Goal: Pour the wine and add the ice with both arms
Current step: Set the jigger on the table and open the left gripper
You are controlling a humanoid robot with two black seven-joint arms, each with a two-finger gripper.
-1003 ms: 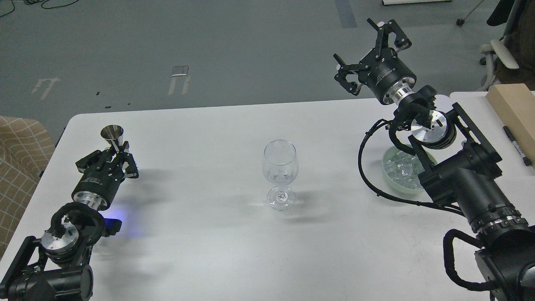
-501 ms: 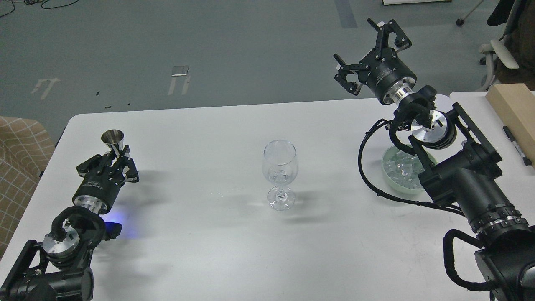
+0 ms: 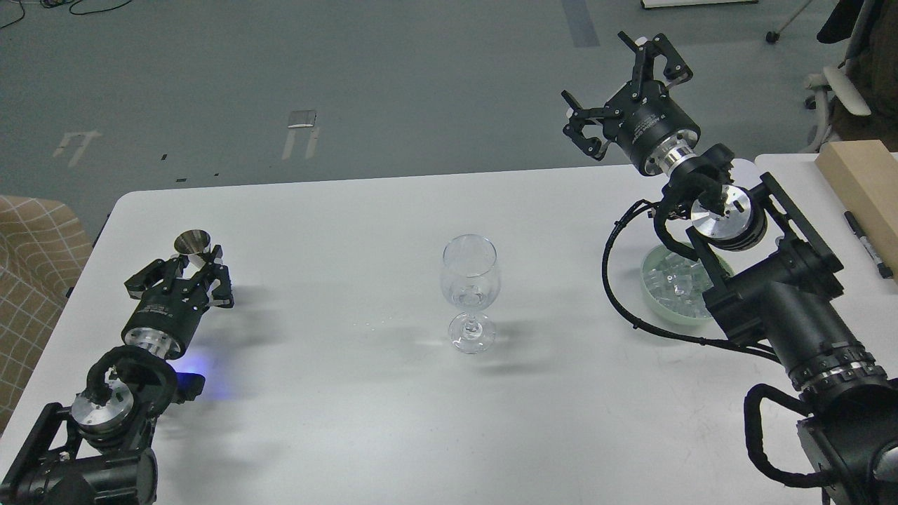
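Observation:
A clear stemmed wine glass (image 3: 470, 280) stands upright at the middle of the white table (image 3: 351, 407). Something clear lies low in its bowl; I cannot tell what. The ice (image 3: 673, 280) fills a pale green dish (image 3: 656, 308) at the right, partly hidden behind my right arm. My right gripper (image 3: 617, 88) hangs high above the table's far edge, open and empty. At the left, my left gripper (image 3: 193, 270) is low over the table, partly open around a small steel cup (image 3: 193, 242) whose mouth faces up.
A wooden block (image 3: 859, 182) and a black pen (image 3: 866, 242) lie on a second table at the right. A checked cushion (image 3: 35, 245) sits off the left edge. An office chair (image 3: 842, 84) stands on the grey floor beyond.
The steel cup has come down toward the table between the opening fingers of my left gripper. My right arm has barely moved.

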